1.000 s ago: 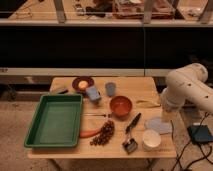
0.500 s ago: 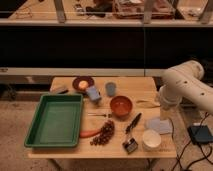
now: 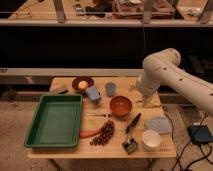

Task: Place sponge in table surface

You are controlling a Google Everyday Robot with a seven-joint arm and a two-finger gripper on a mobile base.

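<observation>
One wide bench [image 3: 125, 82] is carrying everything you are working with, its bare tan wood showing mostly at the rear middle and along the front strip. Your white arm [image 3: 167, 75] is bending down over the bench's right rear part. The end effector [image 3: 146, 100] is hanging high there, just right of the red bowl [image 3: 121, 106]. It is partly apart and not clamped on anything.

The green tray [image 3: 55, 120] is filling the left side. The sponge [image 3: 92, 93] is lying on the wood beyond the tray's far right corner, leaning just beside the brown plate [image 3: 82, 84] and near the blue-grey cup [image 3: 110, 89]. The bowl and cup are standing roughly between it and the end effector.

Judging by this, you are sitting at the approach step, since the sponge is not looking held. Next you are needing to carry the end effector left past the cup and bowl without knocking them and settle over the sponge. Then you are needing to close on it and set it on a bare patch of wood, not in the tray.
</observation>
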